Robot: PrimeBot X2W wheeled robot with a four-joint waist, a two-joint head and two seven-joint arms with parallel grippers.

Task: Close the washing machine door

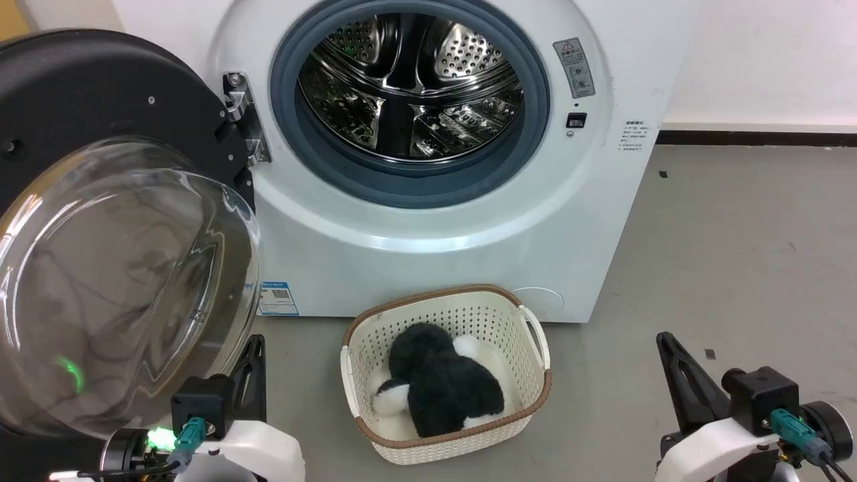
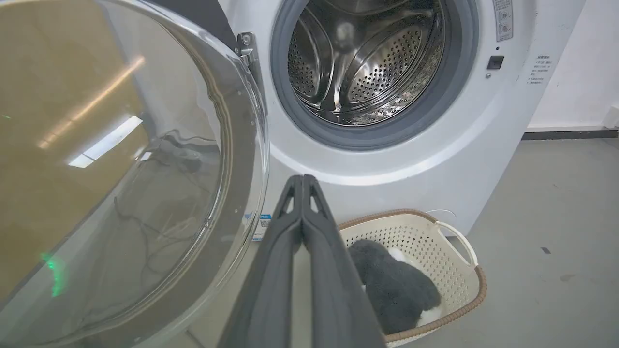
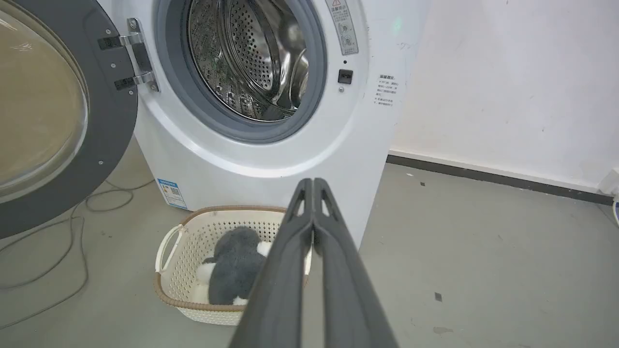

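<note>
The washing machine (image 1: 469,221) stands ahead, its round opening bare, with the grey seal and steel drum (image 1: 408,80) in sight. Its door (image 1: 120,268) is swung wide open to the left on its metal hinge (image 1: 242,114), the clear glass bowl bulging toward me. My left gripper (image 1: 253,345) sits low beside the bowl's lower right edge, shut and empty; in the left wrist view its fingers (image 2: 302,181) meet at the tips. At the lower right my right gripper (image 1: 666,341) is shut too, empty, well away from the door (image 3: 58,121).
A cream perforated basket (image 1: 535,335) holding a black-and-white plush toy (image 1: 438,385) stands on the grey floor right before the washer. A cable (image 3: 58,251) trails on the floor under the door. Open floor stretches right toward the white wall (image 1: 763,60).
</note>
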